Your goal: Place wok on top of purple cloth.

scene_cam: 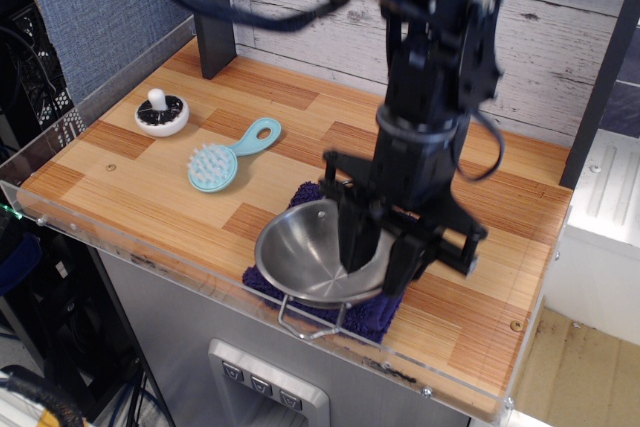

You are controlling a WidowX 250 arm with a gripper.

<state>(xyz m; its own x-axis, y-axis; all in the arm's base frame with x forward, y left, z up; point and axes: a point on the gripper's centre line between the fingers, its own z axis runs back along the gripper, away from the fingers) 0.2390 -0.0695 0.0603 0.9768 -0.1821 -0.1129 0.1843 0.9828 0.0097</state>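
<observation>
The wok (308, 259), a shiny steel bowl, sits upright on the purple cloth (309, 194) near the table's front edge. The cloth is mostly covered, with only its back corner and front fringe showing. One wire handle (312, 320) sticks out toward the front edge. My gripper (380, 255) hangs over the wok's right rim. One finger (355, 242) is inside the bowl and the other (408, 259) is outside it, with a gap between them. The jaws look open, and the arm is blurred by motion.
A light blue brush (224, 158) lies on the wooden table left of the wok. A white and black round object (161, 115) sits at the far left. A black post (211, 12) stands at the back left. A clear acrylic lip (150, 247) runs along the front edge.
</observation>
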